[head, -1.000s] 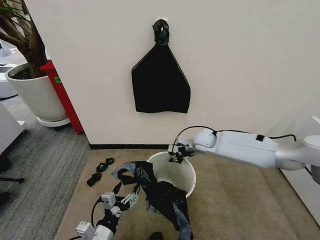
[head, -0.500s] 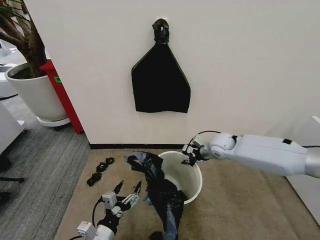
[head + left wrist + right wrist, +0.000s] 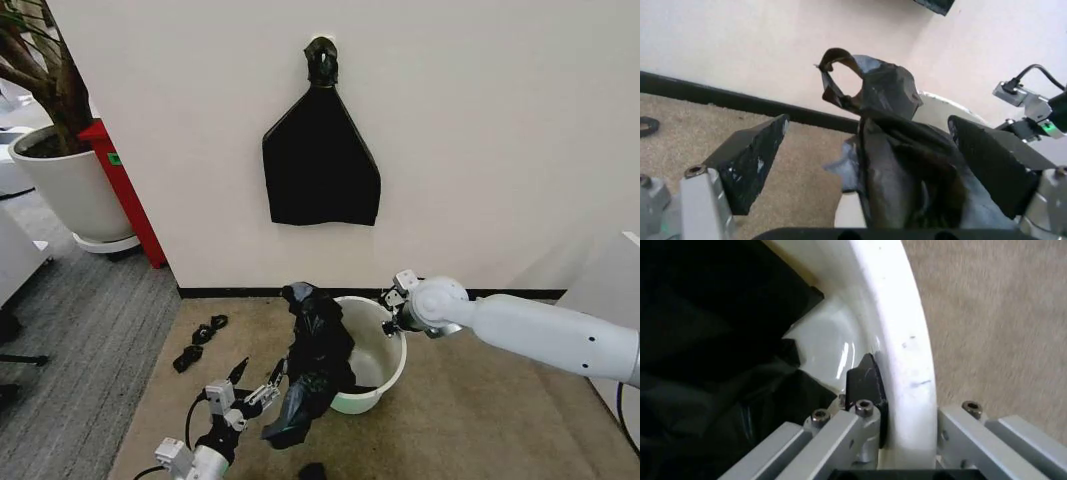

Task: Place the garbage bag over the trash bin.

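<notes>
The trash bin (image 3: 372, 365) stands tilted on the tan carpet (image 3: 480, 420) near the foot of the cream wall (image 3: 480, 130), its open mouth leaning slightly toward the robot's right; the garbage bag (image 3: 312, 365) is bunched into a crumpled black heap over the bin's left rim, part of it rising in a peak above the rim, part sagging inside, and a tail hanging down the outside to the carpet; the right gripper (image 3: 392, 318) reaches in from the right on its white arm and sits at the bin's right rim; in the right wrist view its fingers (image 3: 865, 382) are clenched on the rolled white rim (image 3: 903, 340), a dark pad pressed against the inner wall and the other finger on the outside, with black plastic (image 3: 700, 340) lying within the bin beside it; the left gripper (image 3: 256, 382) hovers low in front of the bin, just left of the bag's hanging tail; in the left wrist view its two dark fingers (image 3: 750, 157) are spread wide and released, with the bag (image 3: 897, 165) standing between them but touching neither as far as can be seen; on the wall above hangs a flat black bag (image 3: 320, 165) knotted at its top; a white plant pot (image 3: 70, 190) with a tree stands at the far left beside a red panel (image 3: 128, 195); small black objects (image 3: 200, 340) lie on the carpet left of the bin.
</notes>
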You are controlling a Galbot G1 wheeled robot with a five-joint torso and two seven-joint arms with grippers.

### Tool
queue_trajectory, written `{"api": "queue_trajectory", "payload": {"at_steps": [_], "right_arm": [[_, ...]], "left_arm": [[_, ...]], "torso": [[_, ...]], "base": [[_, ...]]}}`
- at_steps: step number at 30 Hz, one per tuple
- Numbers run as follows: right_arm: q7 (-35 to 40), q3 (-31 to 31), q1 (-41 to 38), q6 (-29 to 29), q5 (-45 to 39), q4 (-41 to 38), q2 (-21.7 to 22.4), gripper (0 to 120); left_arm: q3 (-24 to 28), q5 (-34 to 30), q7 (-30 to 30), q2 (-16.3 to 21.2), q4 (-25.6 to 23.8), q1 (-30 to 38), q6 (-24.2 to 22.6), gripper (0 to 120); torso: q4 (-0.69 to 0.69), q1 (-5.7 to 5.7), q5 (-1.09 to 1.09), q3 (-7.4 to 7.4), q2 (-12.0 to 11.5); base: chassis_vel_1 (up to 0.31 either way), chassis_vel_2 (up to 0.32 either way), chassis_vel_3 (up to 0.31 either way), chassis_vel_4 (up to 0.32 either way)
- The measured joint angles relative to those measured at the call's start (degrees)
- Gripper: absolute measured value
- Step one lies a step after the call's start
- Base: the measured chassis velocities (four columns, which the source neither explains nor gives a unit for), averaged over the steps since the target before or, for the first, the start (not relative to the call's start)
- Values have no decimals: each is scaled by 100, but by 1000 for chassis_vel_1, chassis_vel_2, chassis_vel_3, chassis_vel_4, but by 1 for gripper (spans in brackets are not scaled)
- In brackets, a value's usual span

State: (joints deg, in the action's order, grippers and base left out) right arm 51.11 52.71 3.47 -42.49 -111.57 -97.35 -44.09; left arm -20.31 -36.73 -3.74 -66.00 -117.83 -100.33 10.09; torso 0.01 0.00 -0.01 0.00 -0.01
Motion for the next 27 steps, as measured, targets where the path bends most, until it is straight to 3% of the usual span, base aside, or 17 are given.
{"api": "queue_trajectory", "payload": {"at_steps": [5, 9, 18, 27], "right_arm": [[290, -412, 448, 5, -122, -176, 51, 0], [88, -951, 948, 10, 52, -176, 149, 0], [-262, -1401, 1414, 28, 475, -78, 116, 0], [-153, -1940, 1372, 38, 490, 19, 26, 33]], "left_arm": [[-1, 34, 3, -66, 0, -2, 2, 94], [4, 81, 7, -97, 40, -35, 5, 94], [4, 115, 30, -71, 69, -61, -17, 94], [-1, 114, 74, 1, 49, -29, -55, 94]], "torso": [[-1, 0, 0, 0, 0], [-2, 0, 1, 0, 0], [-1, 0, -1, -1, 1], [0, 0, 1, 0, 0]], "base": [[0, 0, 0, 0], [0, 0, 0, 0], [0, 0, 0, 0], [0, 0, 0, 0]]}}
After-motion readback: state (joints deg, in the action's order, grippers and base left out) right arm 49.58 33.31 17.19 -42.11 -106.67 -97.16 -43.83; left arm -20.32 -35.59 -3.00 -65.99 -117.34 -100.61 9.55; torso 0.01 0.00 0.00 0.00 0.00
